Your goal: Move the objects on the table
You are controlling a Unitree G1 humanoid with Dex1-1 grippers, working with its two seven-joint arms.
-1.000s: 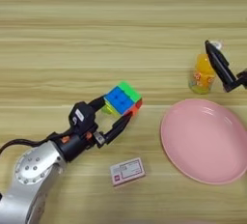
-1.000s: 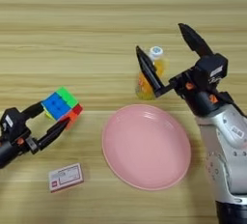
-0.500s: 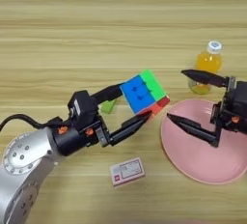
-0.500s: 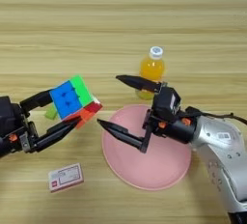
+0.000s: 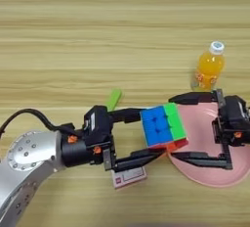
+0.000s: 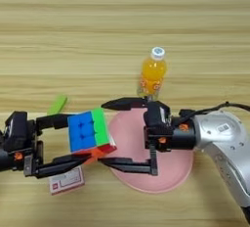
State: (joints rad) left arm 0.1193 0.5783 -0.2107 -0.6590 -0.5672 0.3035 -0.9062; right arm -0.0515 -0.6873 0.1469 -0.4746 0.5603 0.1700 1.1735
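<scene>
**Silver arms, black grippers**

Each forearm wears a rounded silver-grey shell dotted with small dark screws. The left gripper (image 5: 146, 135) and right gripper (image 6: 110, 133) are black blocks carrying two long, thin, tapering black fingers, with small orange-red marks on the housings. A black cable loops from each wrist.

Rubik's cube (image 5: 163, 125) in left hand (image 5: 146, 138)
</scene>
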